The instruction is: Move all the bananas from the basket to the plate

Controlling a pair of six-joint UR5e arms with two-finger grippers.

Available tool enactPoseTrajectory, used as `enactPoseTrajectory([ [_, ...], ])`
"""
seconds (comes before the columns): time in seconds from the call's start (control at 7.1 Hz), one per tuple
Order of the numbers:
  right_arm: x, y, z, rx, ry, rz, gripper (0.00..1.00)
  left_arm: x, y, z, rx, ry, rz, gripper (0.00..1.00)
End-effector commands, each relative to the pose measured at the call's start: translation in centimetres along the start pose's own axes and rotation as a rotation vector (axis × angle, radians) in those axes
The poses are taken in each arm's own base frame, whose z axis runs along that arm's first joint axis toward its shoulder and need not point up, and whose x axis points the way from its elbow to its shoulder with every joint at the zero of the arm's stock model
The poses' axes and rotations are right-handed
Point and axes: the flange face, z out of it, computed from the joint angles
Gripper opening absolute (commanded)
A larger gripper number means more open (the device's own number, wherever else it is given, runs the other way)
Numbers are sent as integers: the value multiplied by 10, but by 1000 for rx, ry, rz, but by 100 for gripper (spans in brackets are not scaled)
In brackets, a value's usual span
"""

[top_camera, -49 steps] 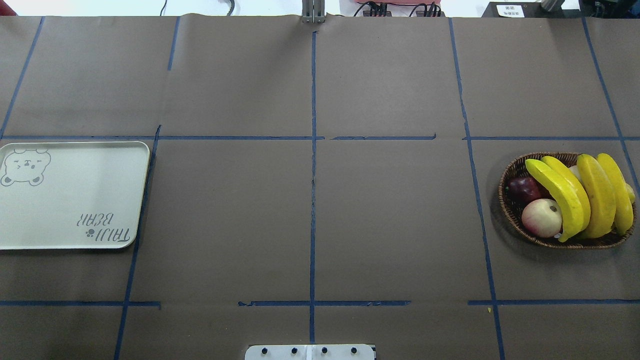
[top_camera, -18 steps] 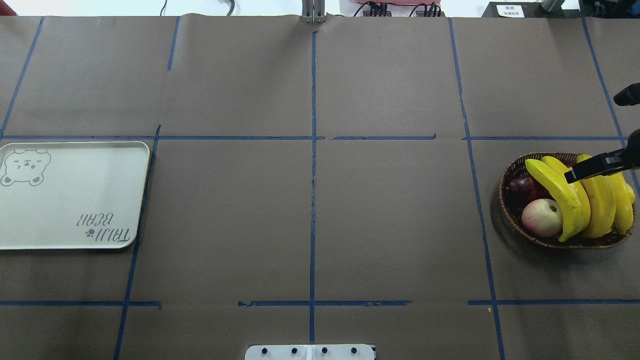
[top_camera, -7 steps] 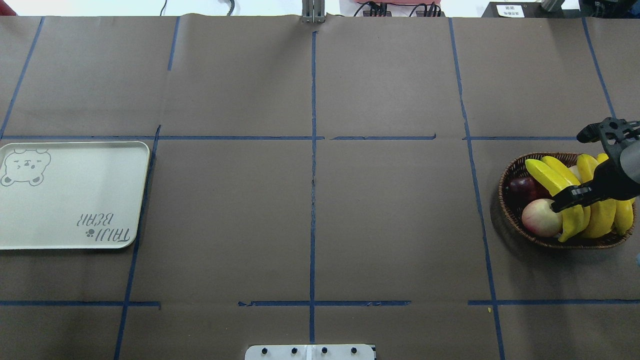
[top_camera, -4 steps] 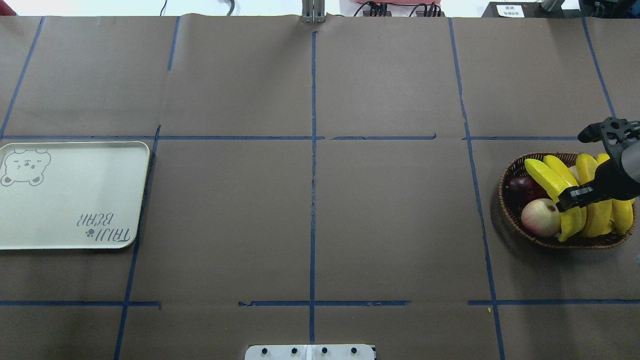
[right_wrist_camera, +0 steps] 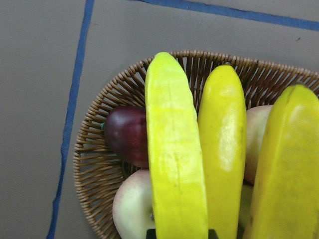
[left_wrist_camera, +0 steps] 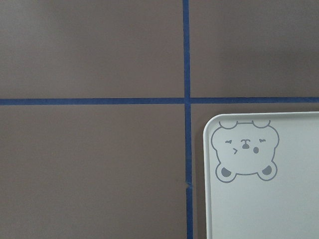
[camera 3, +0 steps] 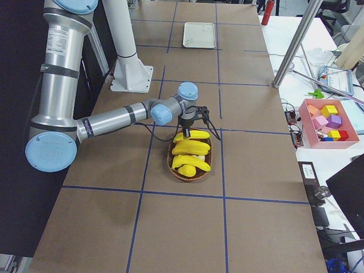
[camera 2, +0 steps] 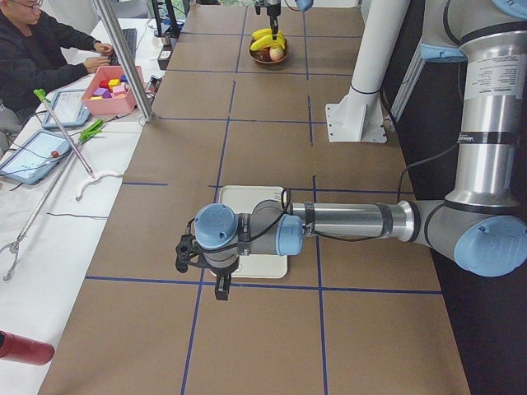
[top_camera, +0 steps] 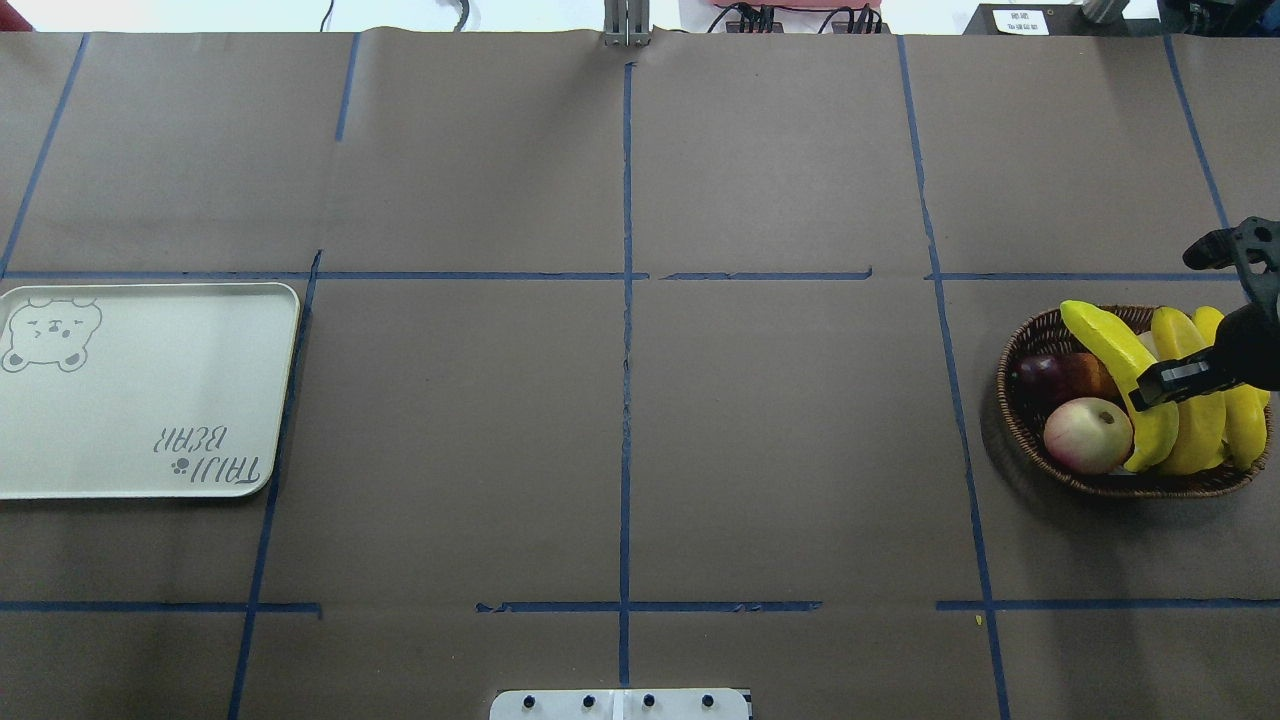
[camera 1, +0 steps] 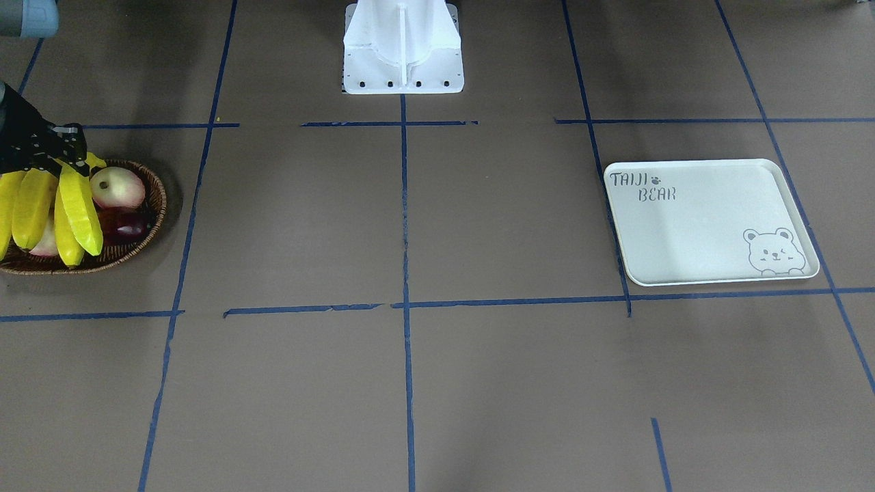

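The wicker basket (top_camera: 1010, 400) stands at the table's right end with several yellow bananas lying across it. My right gripper (top_camera: 1162, 384) is shut on the leftmost banana (top_camera: 1105, 340) near its lower end; that banana sits a little higher than the others (top_camera: 1195, 430). In the right wrist view the held banana (right_wrist_camera: 174, 164) fills the middle, with my fingertips (right_wrist_camera: 149, 233) at its sides. The white bear plate (top_camera: 150, 400) lies empty at the far left. My left gripper (camera 2: 218, 280) hovers by the plate; I cannot tell whether it is open.
A pink-white apple (top_camera: 1085, 435) and a dark red fruit (top_camera: 1040, 375) lie in the basket's left part. The robot base (top_camera: 620, 703) is at the near middle edge. Blue tape lines cross the brown table. An operator (camera 2: 41, 49) sits at a side desk.
My right gripper came in over the basket, dropped onto the leftmost banana and shut on it. The banana has now risen slightly and shifted toward the far right.
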Motion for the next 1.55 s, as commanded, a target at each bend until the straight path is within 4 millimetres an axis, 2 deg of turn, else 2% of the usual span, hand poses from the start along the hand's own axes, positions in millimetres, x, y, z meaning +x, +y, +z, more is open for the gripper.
enactPoseTrajectory([
  [0.0,-28,-13,-41,47,-105,-32,0,2,-1,-2,4,0,2,100],
  [0.14,-62,-42,-53,64,-143,-53,0,6,-3,-4,9,0,4,100],
  [0.28,-109,-75,-62,56,-191,-15,0,26,-16,-16,45,0,-16,100],
  [0.42,-166,-96,-62,46,-242,61,0,66,-33,3,49,8,-31,99],
  [0.56,-215,-108,-62,40,-276,95,0,109,-49,27,56,30,-84,97],
  [0.7,-255,-122,-67,51,-301,97,1,144,-56,35,97,79,-136,97],
  [0.84,-288,-124,-74,70,-320,95,1,206,-70,46,119,148,-170,97],
  [0.99,-318,-126,-79,101,-333,88,0,275,-80,56,119,234,-211,97],
  [1.13,-341,-118,-79,162,-390,119,0,336,-84,55,103,331,-286,97],
  [1.27,-364,-103,-65,238,-459,163,0,380,-89,40,90,418,-353,97],
  [1.41,-382,-94,-50,288,-492,167,1,416,-83,33,58,494,-432,97],
])
